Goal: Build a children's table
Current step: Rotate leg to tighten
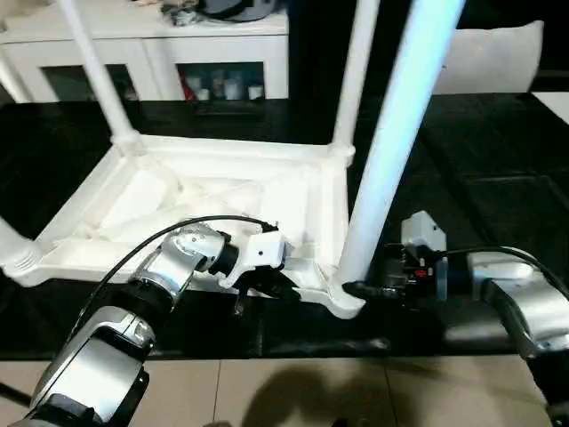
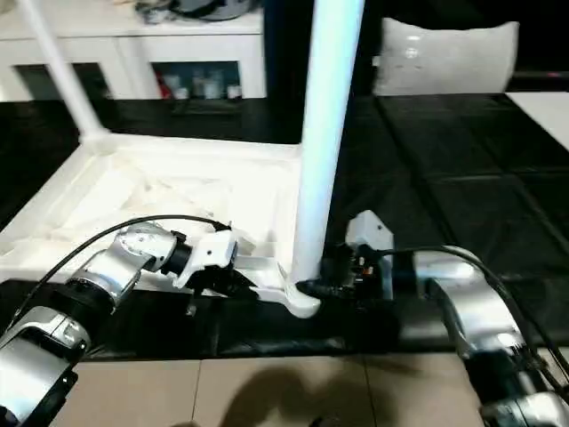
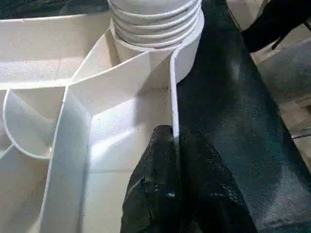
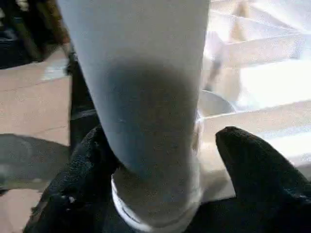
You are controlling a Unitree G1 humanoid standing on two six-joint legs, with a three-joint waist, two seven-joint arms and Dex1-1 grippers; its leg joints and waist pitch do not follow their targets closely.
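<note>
Children's table (image 1: 222, 200) lies upside down on a black surface (image 1: 498, 178), its ribbed underside facing up and white legs standing in its corner sockets. The left gripper (image 1: 267, 286) is at the near rim of the top, beside the nearest corner; its fingers (image 3: 160, 179) are pinched shut on that thin rim wall, one inside and one outside. The nearest leg (image 1: 391, 151) rises upright from the corner socket (image 3: 155, 29). The right gripper (image 4: 160, 170) reaches in from the other side at the leg's base, its fingers (image 4: 252, 170) spread on either side of the tube; whether they press on it cannot be told.
</note>
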